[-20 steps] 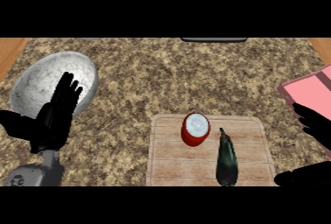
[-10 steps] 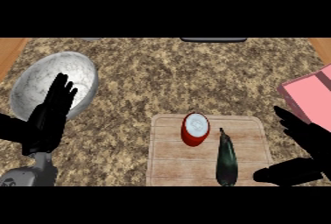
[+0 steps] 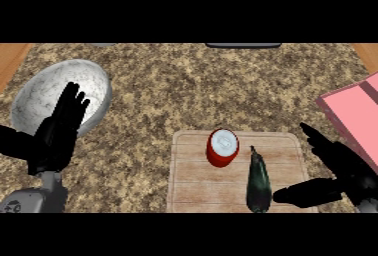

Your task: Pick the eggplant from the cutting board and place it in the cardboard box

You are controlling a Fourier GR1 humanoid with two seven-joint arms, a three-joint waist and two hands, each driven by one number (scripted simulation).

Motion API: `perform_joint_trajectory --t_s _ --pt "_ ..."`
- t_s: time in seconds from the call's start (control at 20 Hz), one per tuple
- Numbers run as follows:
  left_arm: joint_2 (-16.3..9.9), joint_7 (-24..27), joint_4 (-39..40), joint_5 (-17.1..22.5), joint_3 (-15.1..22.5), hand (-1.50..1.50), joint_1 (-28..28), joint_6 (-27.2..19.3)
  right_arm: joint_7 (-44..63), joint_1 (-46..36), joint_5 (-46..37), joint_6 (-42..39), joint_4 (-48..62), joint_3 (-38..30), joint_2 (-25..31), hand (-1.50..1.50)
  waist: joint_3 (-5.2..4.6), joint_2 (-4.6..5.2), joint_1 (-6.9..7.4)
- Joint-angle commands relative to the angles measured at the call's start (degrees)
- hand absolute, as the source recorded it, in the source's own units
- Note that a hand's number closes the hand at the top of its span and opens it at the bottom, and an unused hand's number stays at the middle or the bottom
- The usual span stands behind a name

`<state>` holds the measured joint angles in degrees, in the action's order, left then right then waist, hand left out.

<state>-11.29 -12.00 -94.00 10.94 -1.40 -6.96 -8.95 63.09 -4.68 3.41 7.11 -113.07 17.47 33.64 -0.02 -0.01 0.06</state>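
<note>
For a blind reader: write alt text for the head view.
The open right hand reaches beside an eggplant on a cutting board, next to a red can. A pink box sits at right; the open left hand rests over a grey bowl.

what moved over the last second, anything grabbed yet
The right robot hand moved in from the right edge toward the eggplant, fingers open, thumb close beside it; nothing is grabbed. The left robot hand shifted slightly. Eggplant, red can, cutting board, bowl and pink box stayed put.
</note>
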Motion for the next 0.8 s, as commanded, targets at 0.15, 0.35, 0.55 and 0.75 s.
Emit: perform_joint_trajectory --t_s 0.15,0.35,0.55,0.75 --pt "0.35 0.67 -1.46 -0.24 -1.0 0.0 0.61 0.63 7.47 -6.86 -4.85 1.03 7.21 3.82 -8.04 -1.5 -0.01 0.05 0.5" --pt "0.27 1.65 -1.21 0.07 -1.13 0.0 2.36 3.04 5.12 -3.42 -5.55 -2.37 6.7 1.36 -7.24 -1.5 0.0 0.0 0.2" --pt "1.15 -4.66 -6.29 -1.51 -0.19 0.0 1.25 -0.65 6.38 -2.0 -8.18 -2.41 6.15 1.69 -7.99 -1.5 0.02 -0.05 0.08" --pt "2.52 0.01 -1.31 -2.95 0.01 0.0 0.73 0.49 4.9 -2.45 -10.81 -3.34 8.81 1.87 -11.02 -1.5 0.01 0.03 -0.02"
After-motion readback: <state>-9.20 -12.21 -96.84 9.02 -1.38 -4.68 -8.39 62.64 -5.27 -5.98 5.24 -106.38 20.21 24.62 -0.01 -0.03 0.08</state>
